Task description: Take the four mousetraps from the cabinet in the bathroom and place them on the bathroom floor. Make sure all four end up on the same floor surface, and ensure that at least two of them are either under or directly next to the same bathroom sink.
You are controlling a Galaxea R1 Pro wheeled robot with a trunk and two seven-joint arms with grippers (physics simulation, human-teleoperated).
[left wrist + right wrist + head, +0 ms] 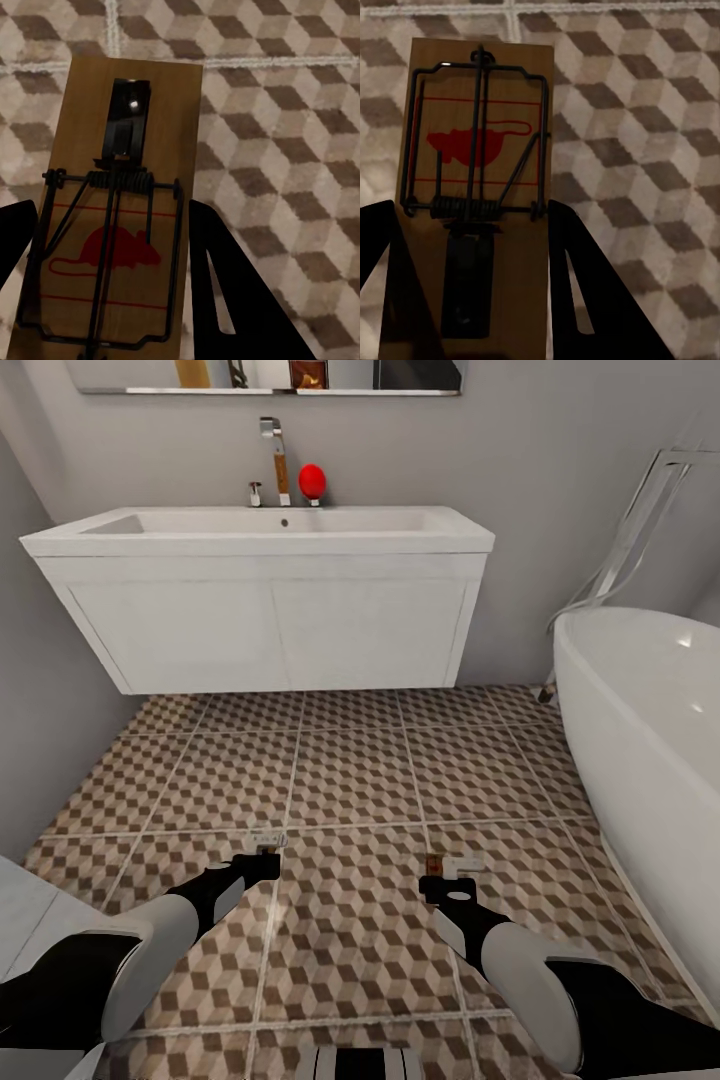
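While the robot faces the sink [265, 535] from the head camera, both arms hang low over the bathroom floor [350, 780], each carrying a mousetrap; none lies on the tiles yet. At the left wrist, the left gripper [112, 262] has its jaws closed on a mousetrap [124, 202]. At the right wrist, the right gripper [472, 262] clamps another mousetrap [476, 187]. Two traps are fetched; setting down remains, and no others are in view.

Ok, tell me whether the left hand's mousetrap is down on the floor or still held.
Held. The mousetrap sits between the left hand's dark fingers, above the patterned bathroom floor. It does not touch the tiles.
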